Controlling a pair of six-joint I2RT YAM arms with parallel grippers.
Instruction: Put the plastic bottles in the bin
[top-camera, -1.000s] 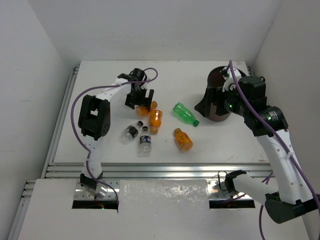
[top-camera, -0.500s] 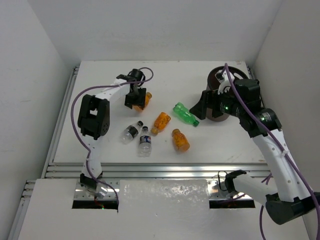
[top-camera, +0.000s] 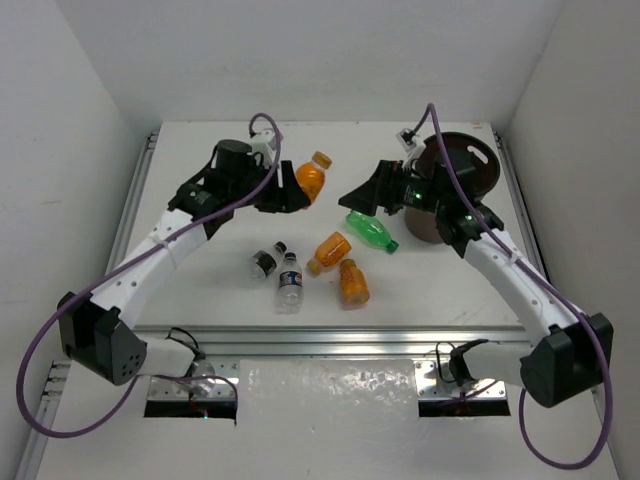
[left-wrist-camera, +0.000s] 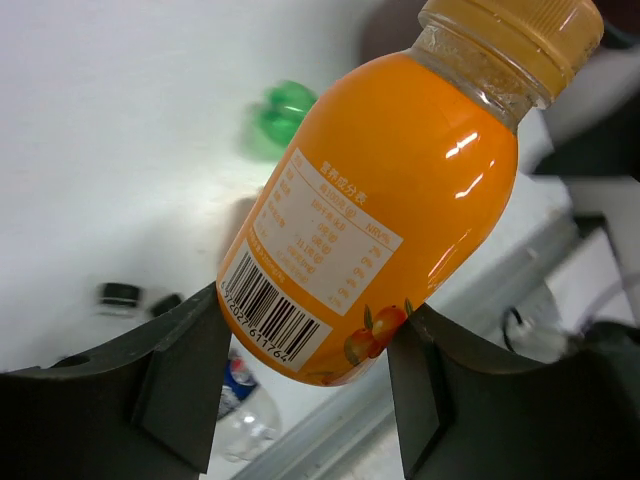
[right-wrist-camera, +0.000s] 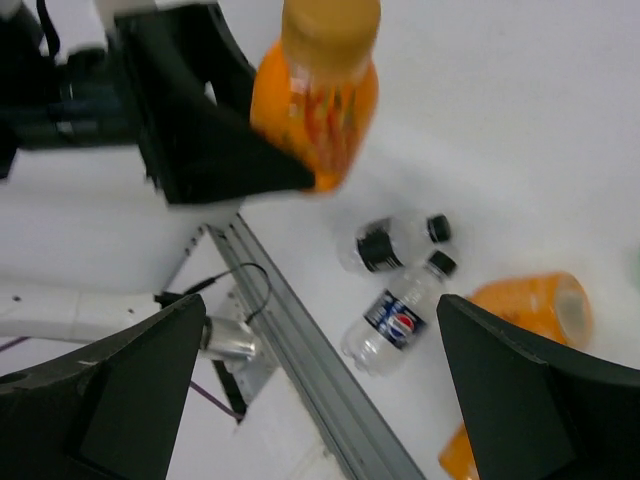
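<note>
My left gripper (top-camera: 292, 192) is shut on an orange bottle (top-camera: 310, 178) and holds it above the table's back middle. In the left wrist view, this orange bottle (left-wrist-camera: 380, 200) sits base-down between the two fingers, cap pointing away. My right gripper (top-camera: 362, 196) hangs open and empty just right of it, above the green bottle (top-camera: 370, 229). The dark brown bin (top-camera: 470, 152) stands at the back right, partly behind my right arm. On the table lie two orange bottles (top-camera: 329, 251) (top-camera: 352, 283) and two clear bottles (top-camera: 265, 263) (top-camera: 290, 281).
The right wrist view shows the left gripper's orange bottle (right-wrist-camera: 315, 95), the clear bottles (right-wrist-camera: 395, 245) (right-wrist-camera: 396, 320) and an orange one (right-wrist-camera: 530, 305) below. A metal rail (top-camera: 320, 335) runs along the table's near edge. White walls close in the table on three sides.
My left gripper closed on an orange bottle and lifted it up and to the right. My right arm swung left, away from the bin. Both loose orange bottles shifted on the table.
</note>
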